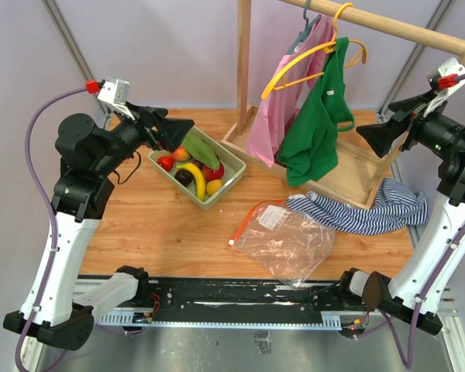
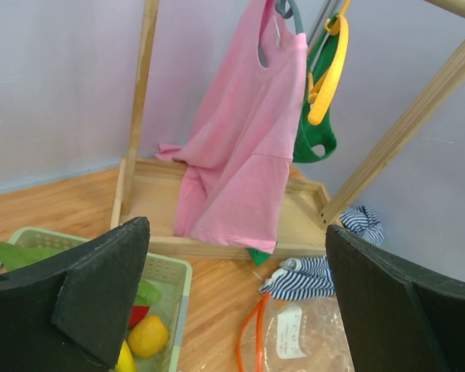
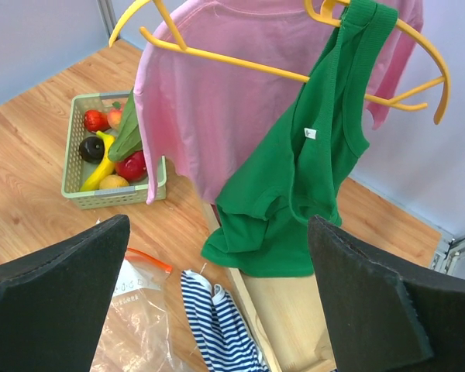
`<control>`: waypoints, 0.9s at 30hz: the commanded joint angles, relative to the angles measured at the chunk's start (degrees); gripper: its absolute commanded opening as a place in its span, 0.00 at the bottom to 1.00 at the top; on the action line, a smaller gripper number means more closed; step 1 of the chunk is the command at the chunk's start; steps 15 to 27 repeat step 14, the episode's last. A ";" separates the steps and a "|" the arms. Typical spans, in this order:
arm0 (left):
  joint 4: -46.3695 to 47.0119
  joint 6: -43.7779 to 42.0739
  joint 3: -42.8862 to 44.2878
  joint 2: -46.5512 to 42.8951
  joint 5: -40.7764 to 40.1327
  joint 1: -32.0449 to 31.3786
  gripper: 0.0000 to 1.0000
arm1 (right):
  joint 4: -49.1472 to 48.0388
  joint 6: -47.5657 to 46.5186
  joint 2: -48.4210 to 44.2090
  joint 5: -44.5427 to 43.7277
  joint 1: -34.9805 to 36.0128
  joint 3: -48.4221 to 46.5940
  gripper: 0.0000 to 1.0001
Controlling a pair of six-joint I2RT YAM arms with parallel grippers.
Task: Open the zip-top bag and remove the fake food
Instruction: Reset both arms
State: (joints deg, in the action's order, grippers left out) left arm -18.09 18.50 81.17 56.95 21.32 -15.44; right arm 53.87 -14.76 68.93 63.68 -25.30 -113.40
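We see the clear bag (image 1: 283, 236) lying flat and apparently empty on the table (image 1: 132, 232), near the front middle, while the fake food (image 1: 192, 170) sits in the green basket (image 1: 225, 186). The left gripper (image 1: 170, 128) and right gripper (image 1: 384, 133) hang raised, fingers spread, holding nothing. We judge the task finished.

The zip-top bag (image 1: 283, 240) lies flat on the wooden table (image 1: 139, 232), its orange strip toward the green basket (image 1: 207, 204). The fake food (image 1: 192, 170) sits in that basket. The left gripper (image 1: 174, 132) hovers over it; the right gripper (image 1: 380, 138) hangs beside the clothes rack (image 1: 244, 70).
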 commanded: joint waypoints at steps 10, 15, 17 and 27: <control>2.49 0.19 -0.52 0.96 0.86 0.27 0.99 | -1.75 1.62 1.25 5.16 -2.74 -1.28 0.98; 1.92 -0.49 -0.18 1.15 0.35 0.32 0.99 | -1.41 0.98 1.16 5.13 -2.74 -0.85 0.98; 1.92 -0.49 -0.18 1.15 0.35 0.32 0.99 | -1.41 0.98 1.16 5.13 -2.74 -0.85 0.98; 1.92 -0.49 -0.18 1.15 0.35 0.32 0.99 | -1.41 0.98 1.16 5.13 -2.74 -0.85 0.98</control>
